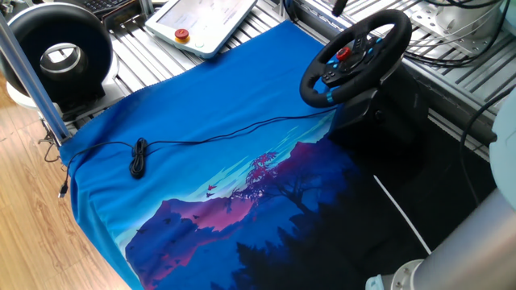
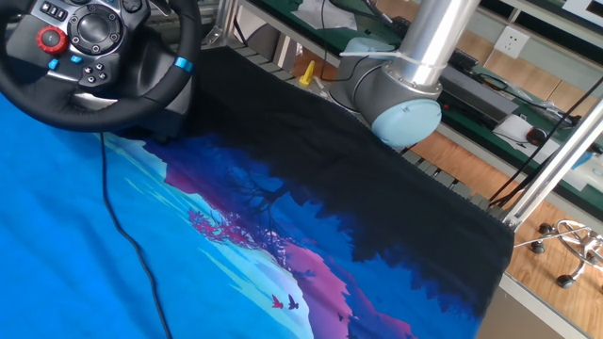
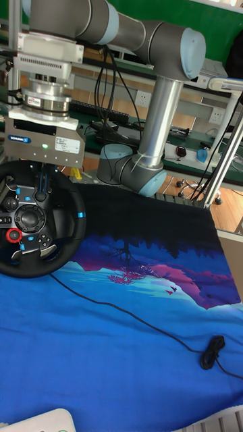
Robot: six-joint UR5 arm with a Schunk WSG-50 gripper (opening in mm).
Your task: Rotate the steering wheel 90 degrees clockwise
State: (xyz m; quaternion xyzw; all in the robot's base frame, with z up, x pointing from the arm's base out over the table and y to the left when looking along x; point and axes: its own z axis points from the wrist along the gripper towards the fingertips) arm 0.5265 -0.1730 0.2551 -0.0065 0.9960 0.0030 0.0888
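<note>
I see the steering wheel (image 3: 32, 223) at the counter's (image 1: 145, 60) far edge, sitting at the 9 o'clock side of the tall fixed view, tilted on its base over the blue landscape-print cloth (image 3: 128, 337). Hub shows a red button (image 3: 13, 235) at about 7 o'clock on the hub and a blue accent (image 3: 79, 216) on the rim at 3 o'clock.

The pincer (image 3: 42, 185) hangs straight down over the wheel's 12 o'clock rim, its body with a green light just above. Fingers (image 3: 44, 183) reach down in front of the upper rim; can't tell from here whether they're clenched on it or released.

Black cable (image 1: 210, 134) runs from the wheel base across the cloth to a coiled bundle (image 1: 139, 157). Black ring-shaped fan (image 1: 58, 55) and white teach pendant (image 1: 201, 20) sit beyond the cloth's edge, well apart from the wheel. Arm's base joint (image 2: 394, 99) stands at the dark end of the cloth.
</note>
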